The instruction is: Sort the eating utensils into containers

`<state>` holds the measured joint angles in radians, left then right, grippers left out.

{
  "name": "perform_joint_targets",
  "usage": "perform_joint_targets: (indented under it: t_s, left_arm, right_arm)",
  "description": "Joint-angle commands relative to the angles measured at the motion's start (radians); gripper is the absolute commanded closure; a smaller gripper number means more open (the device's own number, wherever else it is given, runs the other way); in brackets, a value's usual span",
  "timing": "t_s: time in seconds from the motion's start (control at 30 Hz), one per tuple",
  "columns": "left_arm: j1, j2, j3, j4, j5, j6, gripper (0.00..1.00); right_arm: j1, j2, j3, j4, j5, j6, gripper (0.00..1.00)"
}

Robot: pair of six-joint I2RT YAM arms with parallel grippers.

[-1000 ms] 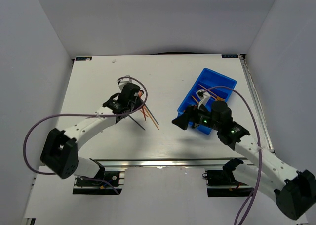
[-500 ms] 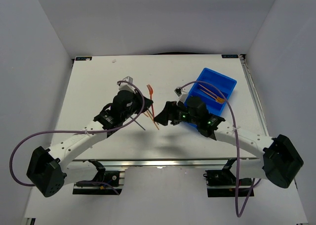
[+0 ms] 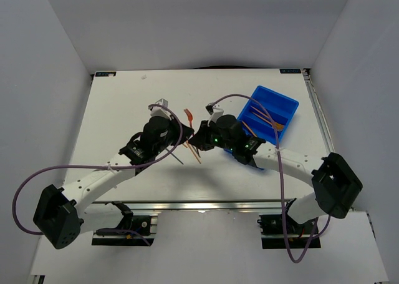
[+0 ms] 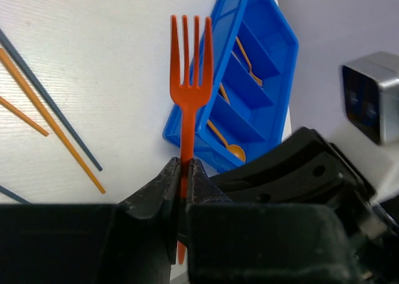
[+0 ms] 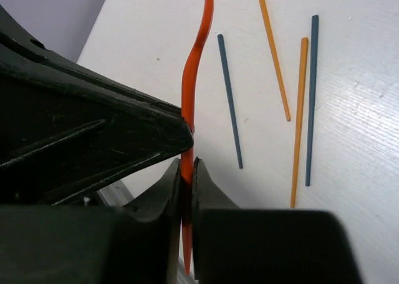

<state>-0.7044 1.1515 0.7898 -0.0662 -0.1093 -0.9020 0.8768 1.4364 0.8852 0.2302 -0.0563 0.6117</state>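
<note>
A red-orange fork (image 4: 189, 78) stands tines-up in the left wrist view, with my left gripper (image 4: 184, 168) shut on its handle. In the right wrist view my right gripper (image 5: 187, 171) is shut on the same fork (image 5: 194, 59), right against the left gripper's black fingers (image 5: 124, 128). From above, the two grippers meet mid-table, left gripper (image 3: 182, 134) and right gripper (image 3: 199, 138), with the fork (image 3: 189, 117) between them. The blue tray (image 3: 288, 103) lies to the right and holds orange utensils (image 3: 265, 118). Loose orange sticks (image 5: 273, 53) and blue-grey sticks (image 5: 229, 100) lie on the table.
The tray (image 4: 277, 44) shows an orange spoon (image 4: 234, 150) in one long compartment. Loose sticks (image 3: 193, 154) lie just below the two grippers. White walls enclose the table on three sides, and the right arm's purple cable (image 3: 230, 98) arcs over the tray.
My right arm swung left from the tray to the raised fork, and its open jaws closed on the handle. My left gripper kept its hold on the fork.
</note>
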Motion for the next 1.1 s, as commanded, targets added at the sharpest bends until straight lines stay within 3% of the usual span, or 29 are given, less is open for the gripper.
perform_joint_targets:
  t_s: [0.0, 0.1, 0.13, 0.17, 0.27, 0.33, 0.43, 0.47, 0.5, 0.57, 0.7, 0.83, 0.93, 1.07]
  left_arm:
    - [-0.006, -0.035, 0.011, 0.006, 0.011, 0.003, 0.98]
    - [-0.006, -0.038, 0.04, -0.058, -0.027, 0.037, 0.23]
    - [-0.006, -0.045, 0.089, -0.099, -0.062, 0.046, 0.08]
    - [-0.006, -0.056, 0.127, -0.224, -0.105, 0.064, 0.02]
    - [-0.004, -0.12, 0.288, -0.5, -0.355, 0.159, 0.02]
    - [-0.004, -0.194, 0.319, -0.579, -0.51, 0.202, 0.02]
    - [-0.003, -0.304, 0.267, -0.621, -0.608, 0.284, 0.02]
    - [-0.004, -0.328, 0.24, -0.612, -0.619, 0.304, 0.02]
    - [-0.004, -0.344, 0.182, -0.61, -0.631, 0.323, 0.02]
    - [-0.003, -0.378, 0.128, -0.618, -0.659, 0.328, 0.02]
    - [-0.007, -0.401, 0.055, -0.636, -0.607, 0.301, 0.02]
    - [-0.007, -0.429, 0.038, -0.596, -0.573, 0.333, 0.02]
    - [-0.007, -0.424, 0.037, -0.592, -0.552, 0.341, 0.02]
    - [-0.007, -0.417, 0.039, -0.595, -0.552, 0.345, 0.02]
  right_arm:
    - [0.002, 0.012, 0.09, 0.017, 0.018, -0.094, 1.0]
    - [-0.007, 0.021, 0.147, -0.04, 0.018, -0.186, 1.0]
    - [-0.016, 0.016, 0.158, -0.069, 0.047, -0.279, 1.0]
    - [-0.028, 0.013, 0.175, -0.133, 0.052, -0.332, 1.0]
    - [-0.146, -0.011, 0.19, -0.269, 0.09, -0.559, 1.0]
    - [-0.278, -0.025, 0.193, -0.314, 0.066, -0.686, 1.0]
    - [-0.41, -0.043, 0.163, -0.321, 0.093, -0.959, 1.0]
    - [-0.438, -0.051, 0.14, -0.295, 0.105, -1.089, 1.0]
    - [-0.488, -0.059, 0.085, -0.182, 0.139, -1.13, 1.0]
    - [-0.542, -0.054, 0.066, -0.115, 0.139, -1.235, 1.0]
    - [-0.669, 0.037, 0.13, -0.135, 0.081, -1.397, 1.0]
    - [-0.742, 0.168, 0.257, -0.277, -0.077, -1.445, 1.0]
    - [-0.756, 0.228, 0.302, -0.35, -0.099, -1.477, 1.0]
    - [-0.76, 0.237, 0.249, -0.278, -0.092, -1.477, 1.0]
